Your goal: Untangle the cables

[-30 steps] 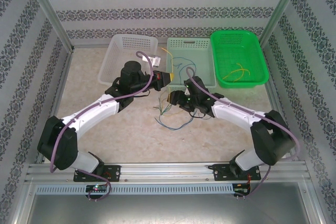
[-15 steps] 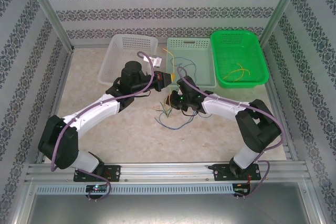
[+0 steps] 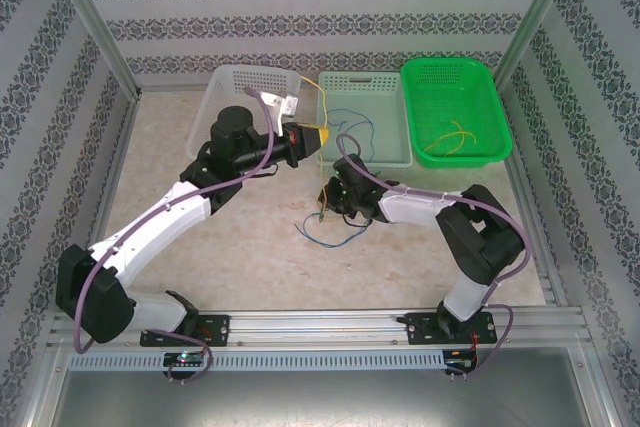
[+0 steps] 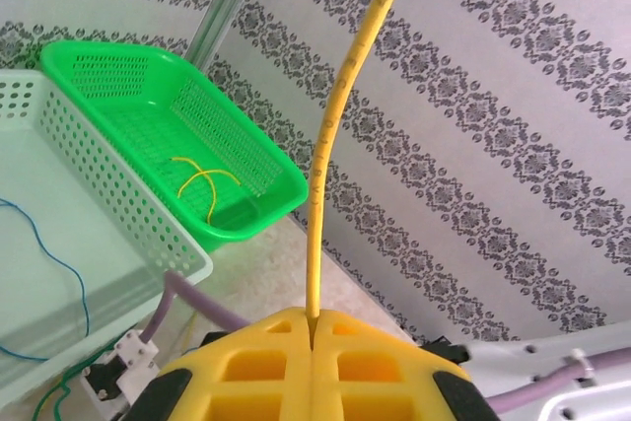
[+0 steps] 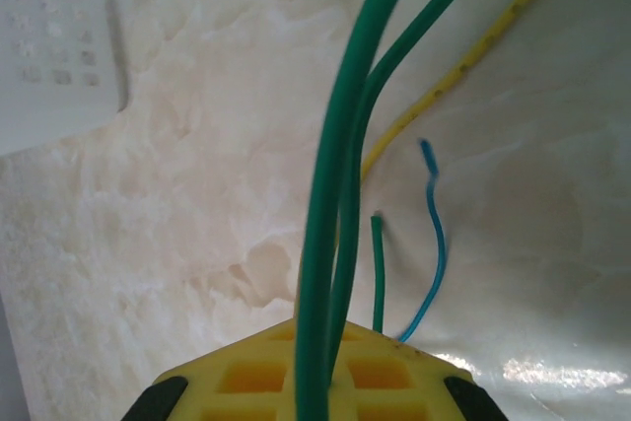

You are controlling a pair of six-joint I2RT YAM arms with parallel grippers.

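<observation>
The left fingers [image 4: 271,352] are shut on the yellow cable [image 4: 325,145]; the right fingers [image 5: 246,372] clamp two green cables [image 5: 330,145]; better to pull apart slowly, keeping both grips firm.

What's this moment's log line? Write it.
left gripper: shut on yellow cable | right gripper: shut on green cables | blue cable: on table

We find the left gripper [image 3: 314,135] lifted farther back with its yellow cable [image 4: 325,145], while the right gripper [image 3: 324,193] shifts left and, open a second ago, now clamps the green cables [image 5: 335,194].
</observation>
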